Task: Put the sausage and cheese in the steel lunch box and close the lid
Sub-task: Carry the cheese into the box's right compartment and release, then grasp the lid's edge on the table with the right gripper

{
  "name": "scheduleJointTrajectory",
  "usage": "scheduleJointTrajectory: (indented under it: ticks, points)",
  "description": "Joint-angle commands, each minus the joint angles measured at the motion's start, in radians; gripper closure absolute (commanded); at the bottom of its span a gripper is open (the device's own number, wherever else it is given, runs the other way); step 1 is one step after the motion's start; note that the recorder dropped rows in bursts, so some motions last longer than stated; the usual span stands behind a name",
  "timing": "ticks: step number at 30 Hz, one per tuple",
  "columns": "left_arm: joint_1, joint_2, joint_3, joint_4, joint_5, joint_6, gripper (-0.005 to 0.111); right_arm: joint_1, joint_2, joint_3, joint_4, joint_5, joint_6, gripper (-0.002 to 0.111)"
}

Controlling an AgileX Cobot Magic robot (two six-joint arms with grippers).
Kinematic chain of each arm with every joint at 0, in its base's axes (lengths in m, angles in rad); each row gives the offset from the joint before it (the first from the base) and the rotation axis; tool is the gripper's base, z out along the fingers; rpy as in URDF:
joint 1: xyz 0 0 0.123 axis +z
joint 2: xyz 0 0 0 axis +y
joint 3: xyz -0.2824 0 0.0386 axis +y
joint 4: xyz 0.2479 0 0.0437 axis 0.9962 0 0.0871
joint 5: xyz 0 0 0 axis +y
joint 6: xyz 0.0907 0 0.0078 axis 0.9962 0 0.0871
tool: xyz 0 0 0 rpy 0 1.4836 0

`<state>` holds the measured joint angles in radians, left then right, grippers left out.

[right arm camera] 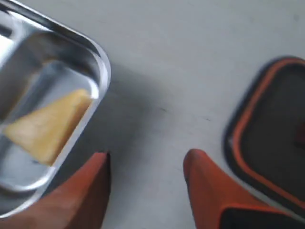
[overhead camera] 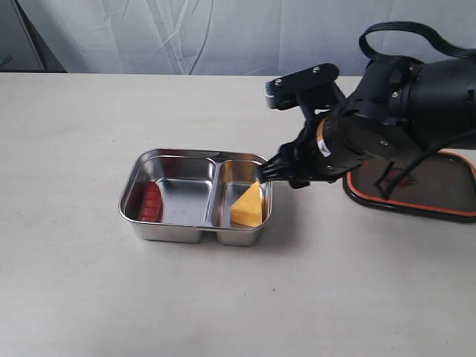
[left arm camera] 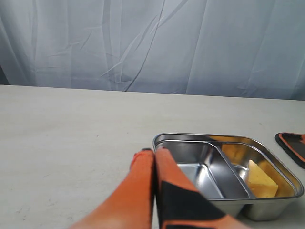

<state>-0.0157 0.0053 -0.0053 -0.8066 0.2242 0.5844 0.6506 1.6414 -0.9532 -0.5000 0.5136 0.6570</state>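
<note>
The steel lunch box (overhead camera: 172,230) stands open at the table's middle. The red sausage (overhead camera: 152,201) lies in its larger left compartment and the yellow cheese (overhead camera: 248,207) in the smaller right one. My right gripper (overhead camera: 269,172) hovers at the box's right rim, open and empty (right arm camera: 145,160), with the cheese (right arm camera: 50,125) beside one finger. The dark lid (overhead camera: 439,186) lies flat to the right, partly hidden by the arm. My left gripper (left arm camera: 153,151) is shut on nothing, well above the table; its fingers hide the sausage in that view.
A white curtain (overhead camera: 223,33) backs the far table edge. Bare tabletop (overhead camera: 74,126) surrounds the box on the left and front. The lid's orange-trimmed corner (left arm camera: 291,143) shows past the box in the left wrist view, and its edge (right arm camera: 248,119) beside my right finger.
</note>
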Motion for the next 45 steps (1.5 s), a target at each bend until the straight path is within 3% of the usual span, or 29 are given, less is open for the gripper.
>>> scheduleJointTrajectory:
  ticks: [1,5,18,19,22,23,33,45]
  points:
    - [-0.006,-0.005,0.005,-0.003,-0.007,0.001,0.107,-0.123,0.062,-0.003,-0.026,0.112,0.025,0.062]
    - [-0.006,-0.005,0.005,-0.003,-0.007,0.001,0.107,-0.196,0.128,-0.003,-0.017,0.083,-0.015,0.062]
    - [-0.006,-0.005,0.005,-0.003,-0.007,0.001,0.107,-0.271,0.326,-0.031,-0.047,-0.103,-0.050,0.063]
    - [-0.006,-0.005,0.005,-0.003,-0.007,0.001,0.107,-0.271,0.339,-0.031,-0.045,-0.103,-0.062,0.068]
    - [-0.006,-0.005,0.005,-0.003,-0.007,0.001,0.107,-0.271,0.353,-0.031,-0.042,-0.104,-0.062,0.106]
    - [-0.006,-0.005,0.005,-0.003,-0.007,0.001,0.107,-0.271,0.353,-0.031,-0.040,-0.101,-0.062,0.108]
    - [-0.006,-0.005,0.005,-0.003,-0.007,0.001,0.107,-0.264,0.211,-0.027,0.040,0.007,-0.056,0.109]
    - [-0.006,-0.005,0.005,-0.003,-0.007,0.001,0.107,-0.071,-0.122,0.014,0.045,0.062,-0.057,0.109]
